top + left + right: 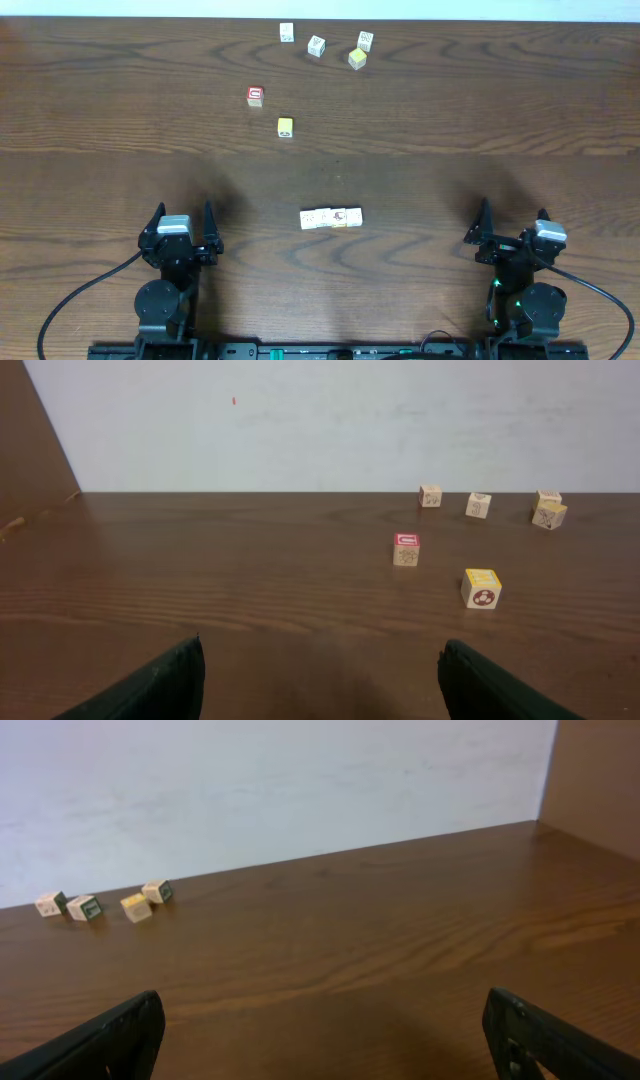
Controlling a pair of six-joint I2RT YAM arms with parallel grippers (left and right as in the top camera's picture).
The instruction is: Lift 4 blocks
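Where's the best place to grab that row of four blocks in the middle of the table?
Probably by its two end faces: the left pincer from the left end, the right pincer from the right. The row of blocks runs left to right with cubes touching, so squeezing along it should hold them together.

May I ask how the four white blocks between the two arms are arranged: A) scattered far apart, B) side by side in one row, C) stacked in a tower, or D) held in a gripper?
B: in the overhead view the four white blocks lie edge to edge in a single row on the table.
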